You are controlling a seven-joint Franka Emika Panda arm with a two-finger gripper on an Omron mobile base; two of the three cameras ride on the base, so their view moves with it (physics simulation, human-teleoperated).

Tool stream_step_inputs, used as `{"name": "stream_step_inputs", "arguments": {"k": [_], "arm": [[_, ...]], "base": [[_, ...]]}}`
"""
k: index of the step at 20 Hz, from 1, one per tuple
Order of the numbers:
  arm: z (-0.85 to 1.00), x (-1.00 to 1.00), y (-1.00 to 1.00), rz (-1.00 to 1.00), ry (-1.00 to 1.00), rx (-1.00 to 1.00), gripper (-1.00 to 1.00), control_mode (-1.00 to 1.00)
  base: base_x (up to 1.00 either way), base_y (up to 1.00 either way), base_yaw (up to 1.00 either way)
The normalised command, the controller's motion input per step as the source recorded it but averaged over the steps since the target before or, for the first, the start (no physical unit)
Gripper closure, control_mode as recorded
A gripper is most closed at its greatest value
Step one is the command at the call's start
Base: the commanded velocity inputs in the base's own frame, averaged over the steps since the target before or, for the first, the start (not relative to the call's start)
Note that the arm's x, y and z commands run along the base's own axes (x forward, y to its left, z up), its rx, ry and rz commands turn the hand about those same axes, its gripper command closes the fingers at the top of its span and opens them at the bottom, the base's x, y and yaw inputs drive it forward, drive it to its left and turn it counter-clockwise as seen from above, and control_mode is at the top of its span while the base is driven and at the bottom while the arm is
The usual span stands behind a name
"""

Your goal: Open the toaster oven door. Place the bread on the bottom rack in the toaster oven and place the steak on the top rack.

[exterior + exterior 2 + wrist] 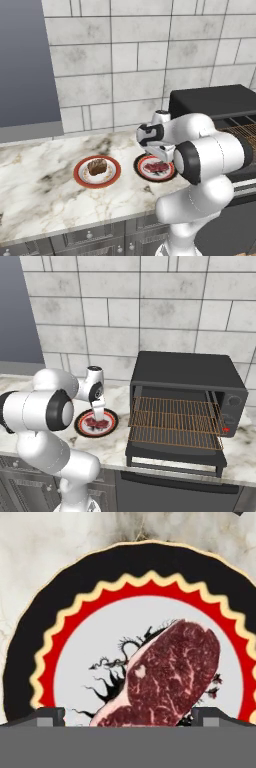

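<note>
The claw point(128, 714) hangs directly over the steak point(167, 674), fingers apart on either side to straddle it. The steak lies on its plate point(60, 632). Beside the claw, the oven point(185, 401) stands open, racks exposed for loading.

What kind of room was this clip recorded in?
A rendered home kitchen, by the look of it: a marble counter with cabinet drawers below, a grey tiled wall behind, and a black toaster oven standing open. Plates hold a steak and bread.
</note>
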Motion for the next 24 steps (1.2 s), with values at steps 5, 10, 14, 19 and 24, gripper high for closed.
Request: {"name": "stream_step_inputs", "arguments": {"k": [5, 10, 14, 19, 24], "arm": [[-0.19, -0.11, -0.03, -0.11, 0.0, 0.02, -1.0, -1.0], [-0.19, -0.02, -0.03, -0.11, 0.0, 0.03, -1.0, -1.0], [-0.16, -0.04, 0.0, -0.1, 0.0, 0.04, -1.0, -1.0], [-0.11, 0.0, 0.0, -0.09, 0.0, 0.01, -1.0, -1.0], [-0.07, 0.0, 0.0, -0.07, 0.0, 0.0, -1.0, -1.0]], "base": [[0.0, 0.0, 0.0], [0.0, 0.0, 0.0], [0.0, 0.0, 0.0], [0.0, 0.0, 0.0], [0.0, 0.0, 0.0]]}}
